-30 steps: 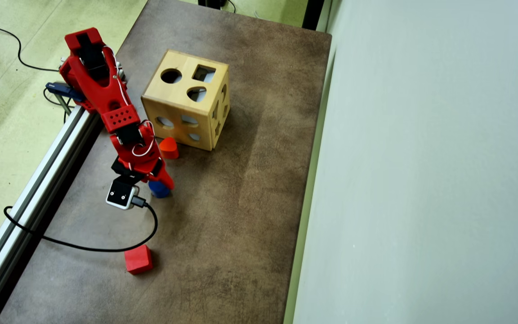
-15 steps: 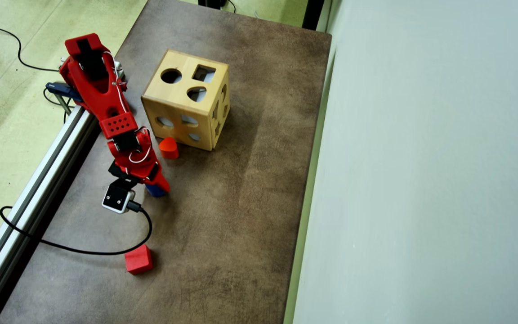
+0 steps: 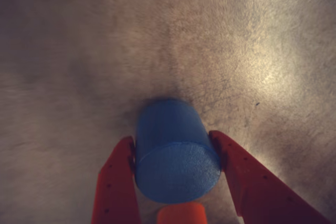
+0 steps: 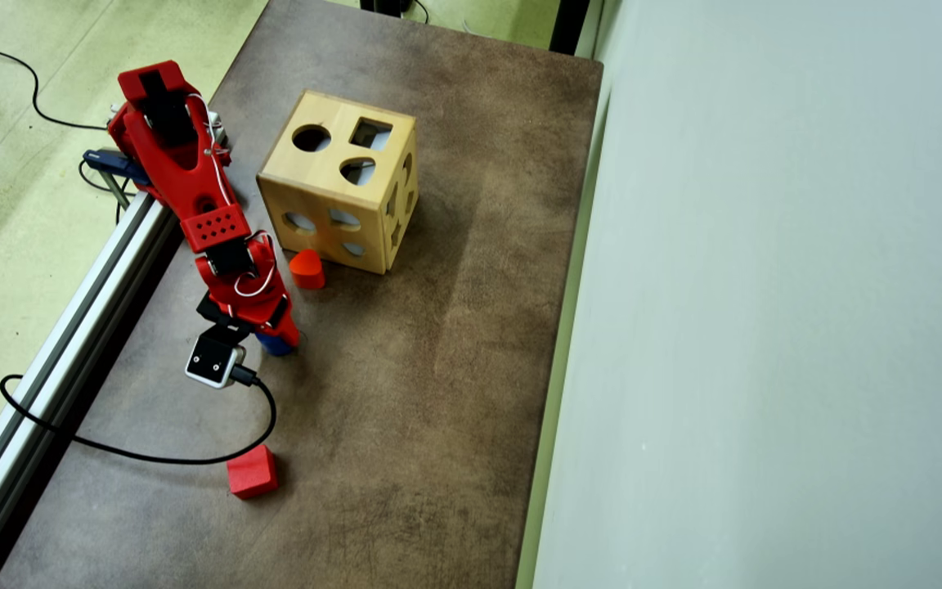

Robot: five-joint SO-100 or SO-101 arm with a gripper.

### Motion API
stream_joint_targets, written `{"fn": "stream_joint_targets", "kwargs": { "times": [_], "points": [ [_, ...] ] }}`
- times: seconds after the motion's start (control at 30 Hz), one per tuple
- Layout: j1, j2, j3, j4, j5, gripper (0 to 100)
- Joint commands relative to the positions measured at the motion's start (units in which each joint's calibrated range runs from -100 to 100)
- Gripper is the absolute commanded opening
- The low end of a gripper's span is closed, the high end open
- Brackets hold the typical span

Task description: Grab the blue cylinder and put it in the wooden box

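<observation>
The blue cylinder [image 3: 176,153] sits between my two red fingers in the wrist view, its flat round end facing the camera. My gripper [image 3: 173,142] is shut on it, with a finger pressed against each side, low over the brown table. In the overhead view only a sliver of the cylinder [image 4: 273,348] shows under my gripper [image 4: 281,337]. The wooden box [image 4: 340,192] stands on the table above and to the right of the gripper in that view, with circle, square and rounded-triangle cut-outs on top.
An orange-red rounded-triangle block [image 4: 307,268] lies by the box's near face, close to the arm. A red cube [image 4: 252,472] lies lower down by a black cable [image 4: 136,454]. A metal rail [image 4: 70,327] runs along the table's left edge; a pale wall [image 4: 765,327] borders the right.
</observation>
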Motion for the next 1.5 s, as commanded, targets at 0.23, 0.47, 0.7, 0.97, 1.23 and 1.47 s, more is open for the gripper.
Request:
{"fn": "stream_joint_targets", "kwargs": {
  "times": [0.23,0.47,0.7,0.97,1.23,1.47],
  "points": [
    [-0.8,-17.8,-1.5,0.6,-0.1,18],
    [-6.8,-28.7,-2.0,10.5,-1.8,18],
    [-14.6,-39.1,-2.3,20.3,-6.2,18],
    [-24.1,-49.8,-2.3,32.3,-9.7,18],
    [-29.5,-54.4,-2.3,38.3,-11.7,18],
    [-33.0,-57.8,-1.5,42.5,-11.8,18]
  ]
}}
